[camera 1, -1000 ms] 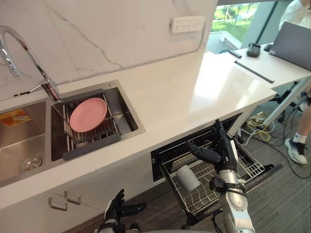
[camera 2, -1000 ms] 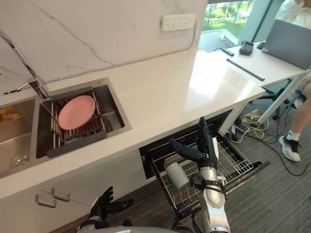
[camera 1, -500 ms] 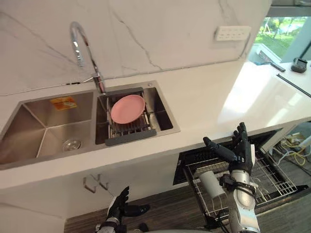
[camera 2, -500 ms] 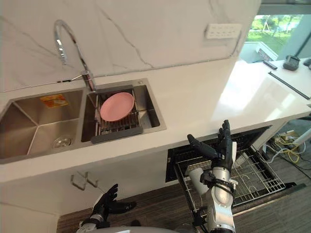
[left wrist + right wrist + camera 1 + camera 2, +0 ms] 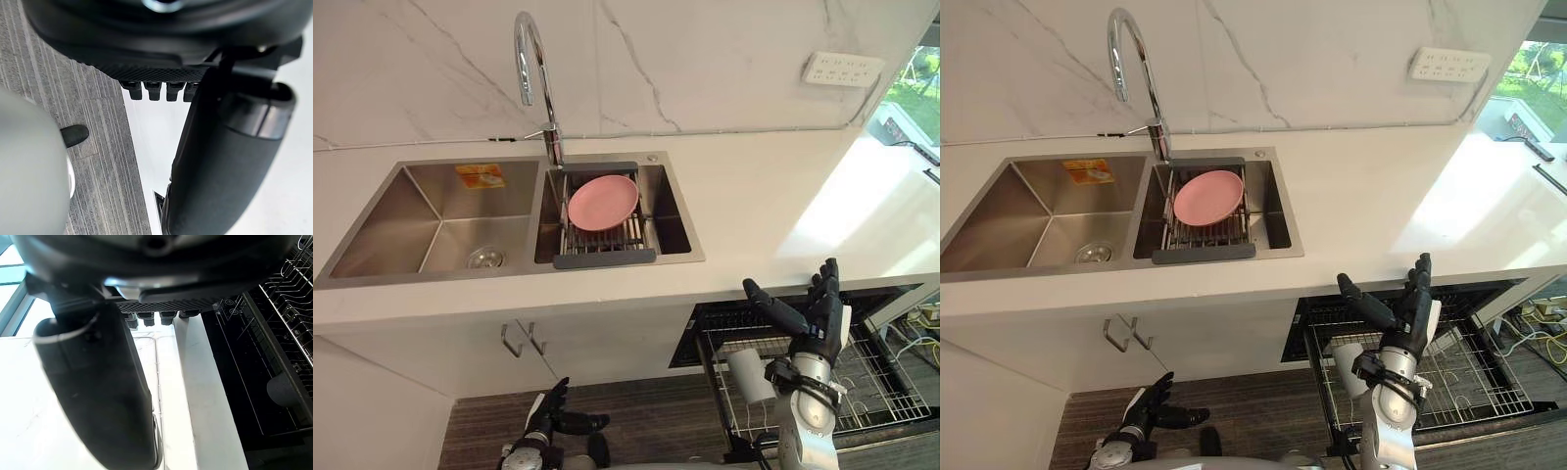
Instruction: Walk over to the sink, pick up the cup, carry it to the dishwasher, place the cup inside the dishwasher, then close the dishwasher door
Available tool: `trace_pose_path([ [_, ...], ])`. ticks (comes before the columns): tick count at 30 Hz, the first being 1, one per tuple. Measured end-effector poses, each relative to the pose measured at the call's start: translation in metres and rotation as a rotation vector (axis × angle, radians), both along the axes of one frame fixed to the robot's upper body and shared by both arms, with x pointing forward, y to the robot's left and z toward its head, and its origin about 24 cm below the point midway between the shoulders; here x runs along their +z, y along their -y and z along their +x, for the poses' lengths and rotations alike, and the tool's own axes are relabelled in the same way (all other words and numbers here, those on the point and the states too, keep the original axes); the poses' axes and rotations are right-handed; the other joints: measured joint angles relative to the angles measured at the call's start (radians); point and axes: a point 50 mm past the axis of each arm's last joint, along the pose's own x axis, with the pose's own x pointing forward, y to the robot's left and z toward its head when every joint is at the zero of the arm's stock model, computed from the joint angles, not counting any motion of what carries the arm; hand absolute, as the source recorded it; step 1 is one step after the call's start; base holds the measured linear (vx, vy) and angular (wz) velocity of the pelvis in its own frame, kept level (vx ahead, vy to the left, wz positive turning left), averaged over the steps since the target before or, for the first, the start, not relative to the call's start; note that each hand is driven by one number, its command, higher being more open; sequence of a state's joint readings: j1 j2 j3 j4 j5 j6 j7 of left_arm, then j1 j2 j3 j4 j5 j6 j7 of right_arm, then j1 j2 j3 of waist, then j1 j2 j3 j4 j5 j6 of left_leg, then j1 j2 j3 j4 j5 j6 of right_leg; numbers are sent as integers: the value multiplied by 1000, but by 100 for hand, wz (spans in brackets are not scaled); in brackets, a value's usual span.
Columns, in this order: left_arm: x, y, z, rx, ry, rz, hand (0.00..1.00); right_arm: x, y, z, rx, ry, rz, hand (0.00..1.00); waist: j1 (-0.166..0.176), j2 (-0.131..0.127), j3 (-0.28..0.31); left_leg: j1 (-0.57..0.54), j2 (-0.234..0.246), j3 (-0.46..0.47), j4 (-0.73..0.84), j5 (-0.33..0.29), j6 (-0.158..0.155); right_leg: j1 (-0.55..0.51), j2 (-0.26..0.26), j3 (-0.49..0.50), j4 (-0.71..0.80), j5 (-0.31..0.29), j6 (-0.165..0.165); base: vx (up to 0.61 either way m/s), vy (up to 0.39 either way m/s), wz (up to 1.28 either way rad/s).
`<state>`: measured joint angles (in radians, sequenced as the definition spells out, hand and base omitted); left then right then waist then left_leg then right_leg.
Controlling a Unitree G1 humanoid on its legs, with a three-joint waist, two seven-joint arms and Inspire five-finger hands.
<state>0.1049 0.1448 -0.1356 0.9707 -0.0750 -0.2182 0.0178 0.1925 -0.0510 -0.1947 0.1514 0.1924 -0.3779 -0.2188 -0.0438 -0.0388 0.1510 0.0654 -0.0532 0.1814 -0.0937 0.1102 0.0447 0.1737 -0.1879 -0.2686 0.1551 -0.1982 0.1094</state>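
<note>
A pale grey cup (image 5: 749,375) lies on its side at the left end of the pulled-out wire dishwasher rack (image 5: 881,387), under the counter at lower right. My right hand (image 5: 815,319) is raised just above and to the right of the cup, open, with straight fingers and the thumb spread, holding nothing. In the right wrist view the cup (image 5: 286,389) shows in the rack past the straight fingers (image 5: 146,319). My left hand (image 5: 548,416) hangs low over the floor in front of the cabinet, open and empty.
A double steel sink (image 5: 431,220) with a tall tap (image 5: 533,69) is set in the white counter. A pink plate (image 5: 603,203) rests on a drain rack in its right basin. Cabinet handles (image 5: 524,341) sit below. A wall socket (image 5: 842,69) is at upper right.
The whole picture has swung left, bringing the full sink into view. The cup stays in the rack and my right hand stays open above it.
</note>
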Motion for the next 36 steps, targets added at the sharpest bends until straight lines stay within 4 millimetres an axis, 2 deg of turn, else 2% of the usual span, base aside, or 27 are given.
trace_pose_path([
  [4, -1, 2, -1, 2, -1, -4, 100, 2, 4, -2, 0, 9, -20, 100, 0, 16, -2, -21, 2, -2, 15, 0, -4, -8, 9, 10, 0, -1, 0, -21, -2, 9],
  [6, 1, 2, 1, 4, 10, -5, 100, 4, 7, -3, -14, 22, -29, 100, -1, 20, -1, -105, 13, 5, 136, -35, 2, -26, 14, 5, 2, 2, -1, -15, -1, 30],
  [8, 1, 1, 2, 6, 18, -6, 100, 4, 13, -8, -40, 17, -33, 100, 0, 23, -1, -153, 28, 55, 217, -46, 12, -18, 14, -22, 9, 9, -7, -17, 11, 37],
  [12, 1, 4, 1, 23, 21, -21, 100, 6, 19, -9, -49, 13, -52, 100, 6, 48, 2, -143, 33, 77, 194, -90, 10, -20, 13, -37, 36, -11, -2, -89, 12, 19],
  [13, 0, 3, -1, 26, 15, -26, 100, 8, 20, -9, -52, 15, -54, 100, 1, 33, 3, -128, 28, 123, 197, -109, 20, -27, -16, -36, 41, -18, -1, -29, 62, 11],
  [14, 0, 4, -1, 26, 19, -29, 100, 10, 21, -10, -60, 20, -54, 100, 0, 34, 3, -139, 38, 145, 271, -138, 40, -30, -24, -35, 53, -20, 0, 10, 91, 15],
  [15, -1, 5, -2, 27, 14, -35, 100, 10, 23, -13, -67, 14, -56, 100, -1, 50, -4, -158, 68, 167, 433, -222, 43, -32, -25, -39, 97, -45, 11, 75, 134, 20],
  [16, -1, 6, -4, 27, 10, -38, 100, 8, 24, -17, -75, -2, -56, 100, -3, 55, -6, -159, 85, 175, 495, -318, 33, -33, -29, -50, 166, -91, 21, 98, 123, 24],
  [17, 0, 1, -4, 21, 13, -27, 100, 5, 23, -20, -86, -15, -43, 100, -3, 34, -8, -156, 73, 166, 513, -349, 25, -40, -58, -54, 243, -122, 27, 127, 99, 20],
  [18, 1, 0, -3, 8, 22, -20, 100, 4, 23, -20, -91, -19, -39, 100, -3, 21, -12, -150, 50, 168, 509, -356, 35, -84, -93, -36, 349, -133, 24, 104, 74, 10],
  [19, 1, -3, -2, 6, 20, -9, 100, 5, 24, -20, -90, -21, -47, 100, -9, 10, -14, -150, 41, 168, 503, -358, 38, -170, -117, 4, 502, -104, -11, 83, 54, 7],
  [20, 1, -3, -2, 9, 18, -7, 100, 4, 24, -21, -94, -22, -46, 100, -12, 11, -14, -146, 39, 164, 493, -357, 39, -202, -120, 20, 558, -78, -30, 79, 56, 12],
  [21, 0, -1, -3, 17, 15, -7, 100, 2, 24, -22, -110, -30, -38, 100, -15, 15, -13, -127, 39, 148, 468, -349, 41, -240, -103, 44, 596, -86, -24, 105, 27, 13],
  [24, -1, 0, -6, 21, -2, -2, 100, -2, 22, -28, -107, -56, -35, 100, -30, 30, -8, -71, 42, 118, 359, -298, 38, -241, -2, 52, 434, -119, -34, 96, 4, 9],
  [25, -3, 0, -8, 22, -17, -3, 100, -4, 19, -30, -96, -60, -36, 100, -47, 36, -6, -70, 56, 104, 341, -283, 24, -250, 68, 71, 313, -109, -34, 71, -14, 17],
  [26, -3, -1, -8, 23, -20, -1, 100, -5, 18, -32, -91, -61, -39, 100, -52, 34, -6, -75, 56, 100, 342, -280, 19, -251, 83, 84, 273, -96, -44, 52, -42, 23],
  [27, -3, -2, -8, 25, -20, 1, 100, -6, 17, -36, -89, -63, -49, 100, -57, 22, -8, -77, 47, 91, 344, -280, 17, -249, 89, 98, 219, -48, -66, 67, -82, 37],
  [28, -4, -3, -10, 24, -31, 1, 100, -7, 18, -44, -103, -68, -64, 100, -67, 21, -11, -69, 39, 68, 346, -275, 21, -214, 89, 83, 182, 29, -71, 89, -99, 41],
  [30, -5, -1, -12, 44, -34, -8, 100, -5, 18, -48, -114, -63, -67, 100, -68, 35, -7, -67, 44, 55, 343, -272, 17, -193, 98, 68, 151, 36, -70, 70, -57, 28],
  [31, -5, -1, -12, 71, -32, -15, 100, -5, 18, -49, -116, -62, -68, 100, -67, 43, -3, -67, 53, 47, 344, -276, 1, -171, 112, 59, 107, 53, -77, 19, -19, 11],
  [33, -6, 0, -12, 88, -29, -23, 100, -5, 19, -50, -118, -70, -65, 100, -60, 54, -1, -67, 68, 46, 345, -276, -10, -137, 133, 54, 39, 79, -90, -6, -13, 2],
  [36, -5, 3, -8, 108, -10, -42, 100, 0, 19, -47, -113, -65, -66, 100, -28, 75, 11, -68, 94, 71, 351, -278, -13, -98, 167, 75, -56, 134, -93, -34, -3, -24],
])
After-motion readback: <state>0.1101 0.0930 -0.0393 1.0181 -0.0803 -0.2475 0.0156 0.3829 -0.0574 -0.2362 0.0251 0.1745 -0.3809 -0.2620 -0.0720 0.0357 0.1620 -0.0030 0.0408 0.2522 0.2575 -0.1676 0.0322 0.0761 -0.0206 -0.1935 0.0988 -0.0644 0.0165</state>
